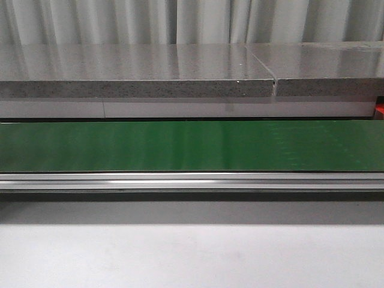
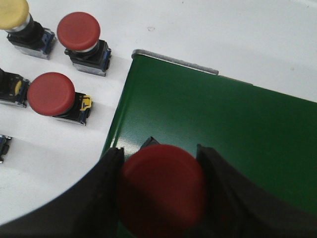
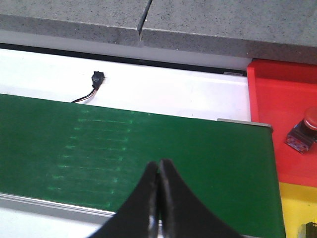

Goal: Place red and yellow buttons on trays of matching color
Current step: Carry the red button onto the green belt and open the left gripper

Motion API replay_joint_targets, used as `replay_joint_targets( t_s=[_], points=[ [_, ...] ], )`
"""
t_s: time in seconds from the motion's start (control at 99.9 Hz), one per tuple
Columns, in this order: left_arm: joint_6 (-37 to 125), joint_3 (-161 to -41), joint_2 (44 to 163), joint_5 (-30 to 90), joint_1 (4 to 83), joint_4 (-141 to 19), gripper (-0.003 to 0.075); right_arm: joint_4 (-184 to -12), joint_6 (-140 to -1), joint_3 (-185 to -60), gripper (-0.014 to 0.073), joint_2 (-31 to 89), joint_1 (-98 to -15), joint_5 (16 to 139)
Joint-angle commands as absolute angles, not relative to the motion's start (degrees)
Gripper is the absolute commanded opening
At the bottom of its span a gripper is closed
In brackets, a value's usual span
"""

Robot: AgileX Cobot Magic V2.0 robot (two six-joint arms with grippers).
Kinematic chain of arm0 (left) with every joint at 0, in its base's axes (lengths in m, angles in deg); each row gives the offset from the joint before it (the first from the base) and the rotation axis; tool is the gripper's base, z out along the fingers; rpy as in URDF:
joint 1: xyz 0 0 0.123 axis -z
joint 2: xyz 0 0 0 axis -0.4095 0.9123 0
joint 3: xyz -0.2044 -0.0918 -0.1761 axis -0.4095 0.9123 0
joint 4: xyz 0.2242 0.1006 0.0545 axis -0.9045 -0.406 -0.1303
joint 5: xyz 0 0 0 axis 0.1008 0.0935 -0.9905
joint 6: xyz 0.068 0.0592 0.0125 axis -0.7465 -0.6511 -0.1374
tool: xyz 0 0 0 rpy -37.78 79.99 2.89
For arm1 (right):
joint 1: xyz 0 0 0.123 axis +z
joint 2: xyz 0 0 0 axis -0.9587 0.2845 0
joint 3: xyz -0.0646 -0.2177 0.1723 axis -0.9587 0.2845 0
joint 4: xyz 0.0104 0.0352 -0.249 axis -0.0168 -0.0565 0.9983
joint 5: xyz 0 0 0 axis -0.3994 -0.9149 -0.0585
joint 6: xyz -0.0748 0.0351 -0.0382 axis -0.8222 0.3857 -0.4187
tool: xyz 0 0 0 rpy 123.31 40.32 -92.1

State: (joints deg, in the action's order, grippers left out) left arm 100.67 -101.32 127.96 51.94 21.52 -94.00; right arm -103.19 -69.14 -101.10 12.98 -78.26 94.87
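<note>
The left gripper (image 2: pixel 161 191) is clamped around a red button (image 2: pixel 162 191), holding it over the end of the green belt (image 2: pixel 223 129); beside that belt end, on the white table (image 2: pixel 223 34), sit two more red buttons (image 2: pixel 78 30) (image 2: pixel 51 94) and a yellow button (image 2: pixel 12 12). The right gripper (image 3: pixel 158 198) hangs over the green belt with its fingers pressed together and nothing between them. Past the belt's other end a red tray (image 3: pixel 282 99) holds one red button (image 3: pixel 304 130), with a yellow tray (image 3: pixel 297 208) touching the red tray's side.
</note>
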Motion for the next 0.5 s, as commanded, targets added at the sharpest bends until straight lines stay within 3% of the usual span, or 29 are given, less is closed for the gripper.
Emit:
replay_joint_targets(
  t_s=[0.0, 0.27, 0.36, 0.491],
  points=[
    [100.5, -103.31, 127.5, 48.2, 22.0, -94.03, -0.0019, -103.97, -69.55, -102.51, -0.0066, 12.66, -78.11, 91.47],
    [99.72, -103.31, 129.73, 48.15, 22.0, -94.03, 0.0013, -103.97, -69.55, -102.51, -0.0066, 12.66, -78.11, 91.47],
    [99.18, -103.31, 129.73, 48.15, 22.0, -94.03, 0.0121, -103.97, -69.55, -102.51, -0.0066, 12.66, -78.11, 91.47],
    [99.18, -103.31, 129.73, 48.2, 22.0, -94.03, 0.0356, -103.97, -69.55, -102.51, -0.0066, 12.66, -78.11, 91.47]
  ],
)
